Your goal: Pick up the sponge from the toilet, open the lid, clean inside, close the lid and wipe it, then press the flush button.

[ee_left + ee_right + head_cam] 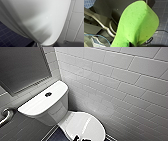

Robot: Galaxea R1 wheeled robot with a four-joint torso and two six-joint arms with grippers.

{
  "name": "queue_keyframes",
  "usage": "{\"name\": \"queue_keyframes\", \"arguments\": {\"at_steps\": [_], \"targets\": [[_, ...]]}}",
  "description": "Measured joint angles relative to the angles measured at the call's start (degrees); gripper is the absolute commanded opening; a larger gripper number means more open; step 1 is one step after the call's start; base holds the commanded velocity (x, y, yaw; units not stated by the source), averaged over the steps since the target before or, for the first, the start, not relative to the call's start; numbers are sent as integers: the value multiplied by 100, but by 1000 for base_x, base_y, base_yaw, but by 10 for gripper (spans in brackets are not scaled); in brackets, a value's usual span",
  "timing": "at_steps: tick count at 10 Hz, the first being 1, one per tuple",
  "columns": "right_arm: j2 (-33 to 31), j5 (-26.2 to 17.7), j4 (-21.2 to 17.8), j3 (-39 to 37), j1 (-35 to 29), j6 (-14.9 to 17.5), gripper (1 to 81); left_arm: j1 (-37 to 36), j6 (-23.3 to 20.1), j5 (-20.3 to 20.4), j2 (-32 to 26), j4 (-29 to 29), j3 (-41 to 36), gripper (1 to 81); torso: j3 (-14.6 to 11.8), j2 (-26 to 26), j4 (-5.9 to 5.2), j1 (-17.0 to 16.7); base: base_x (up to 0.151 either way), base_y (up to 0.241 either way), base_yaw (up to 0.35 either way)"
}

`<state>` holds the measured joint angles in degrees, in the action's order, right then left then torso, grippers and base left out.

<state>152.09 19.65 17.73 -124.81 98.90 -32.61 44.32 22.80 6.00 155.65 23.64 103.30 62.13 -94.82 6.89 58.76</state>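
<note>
The white toilet (53, 105) stands in the corner with its lid (85, 125) down. The small dark flush button (48, 94) sits in the middle of the tank top. My right gripper (134, 44) is shut on the bright green sponge (137, 23), pinching it at its narrow end so that it bends; it hangs over dark blue floor tiles, beside dark parts of the robot. The left wrist view looks close onto the glossy white lid (37, 18), and my left gripper stands open with nothing in it. A dark bit of an arm (80, 138) pokes over the lid's front edge.
A white tiled wall (120, 84) runs close along the toilet's right side. A metal grab bar (6, 115) is fixed on the left wall under a dark framed panel (22, 67). Dark blue floor tiles (57, 135) lie beside the bowl. Cables (154, 36) hang near the sponge.
</note>
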Motion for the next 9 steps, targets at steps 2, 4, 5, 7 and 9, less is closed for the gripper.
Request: {"name": "queue_keyframes", "arguments": {"at_steps": [2, 4, 5, 7, 9], "targets": [[0, -2, 0, 5, 0, 0, 10, -1, 0, 34, -69, 0, -129, 811, 0, 0, 0, 0, 0, 0, 0], [0, -2, 0, 6, 0, 0, 10, -1, -1, 133, -199, -10, -380, 811, 0, 0, 0, 0, 0, 0, 0], [0, -4, 0, 6, 0, 0, 10, -1, 0, 179, -273, -18, -524, 811, 0, 0, 0, 0, 0, 0, 0], [1, -2, 0, 6, 0, 1, 10, -1, -1, 271, -396, -24, -758, 811, 0, 0, 0, 0, 0, 0, 0], [1, 0, 0, 6, 0, 0, 10, -4, -4, 351, -532, -24, -1003, 811, 0, 0, 0, 0, 0, 0, 0]]}}
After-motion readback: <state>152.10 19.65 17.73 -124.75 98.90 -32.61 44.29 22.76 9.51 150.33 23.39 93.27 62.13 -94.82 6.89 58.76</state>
